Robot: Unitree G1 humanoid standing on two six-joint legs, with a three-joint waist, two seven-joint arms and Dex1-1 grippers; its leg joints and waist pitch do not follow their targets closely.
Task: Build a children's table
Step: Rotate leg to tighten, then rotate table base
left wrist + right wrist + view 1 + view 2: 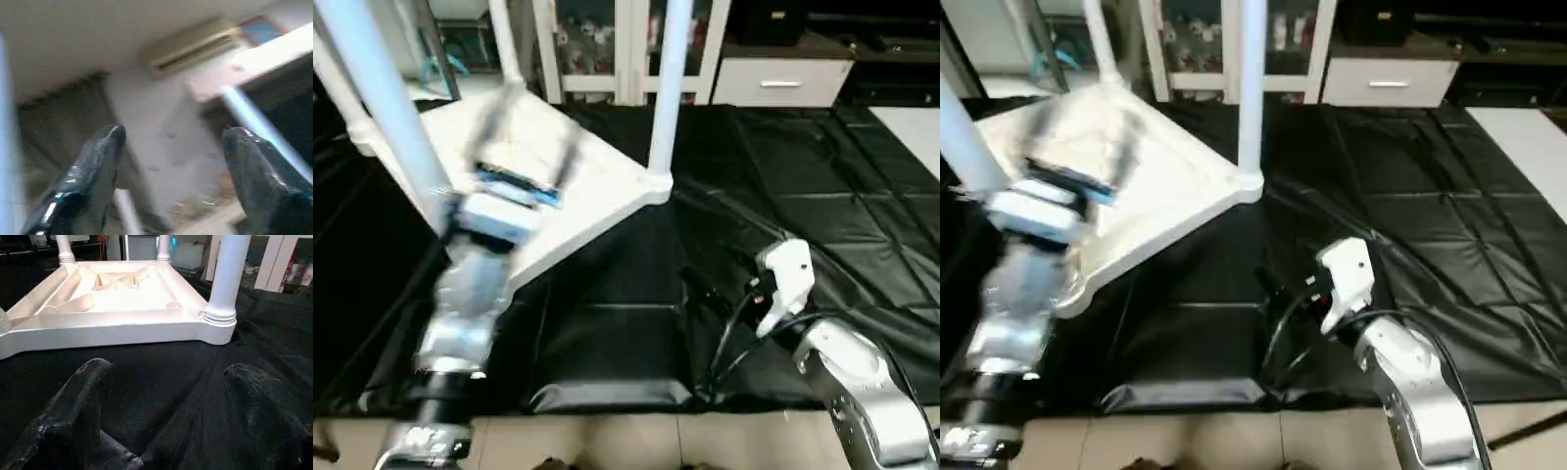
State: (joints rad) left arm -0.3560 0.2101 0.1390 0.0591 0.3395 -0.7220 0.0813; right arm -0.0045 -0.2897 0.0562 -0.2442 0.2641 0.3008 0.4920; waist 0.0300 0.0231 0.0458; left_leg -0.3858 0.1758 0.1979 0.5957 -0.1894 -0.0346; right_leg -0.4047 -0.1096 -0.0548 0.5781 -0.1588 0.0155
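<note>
Upturned table top (117, 308), leg (668, 88) tops cropped; blurred left gripper (171, 161) & right gripper (166, 396) agape, empty.

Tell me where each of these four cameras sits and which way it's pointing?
Head, both eyes: look down at the upturned table top, over silver forearms.
Left wrist: tilted upward toward ceiling and air conditioner, between the open left claw fingers.
Right wrist: low over the black cover, facing the top, open right claw fingers in front.
Shared: a standing leg.
</note>
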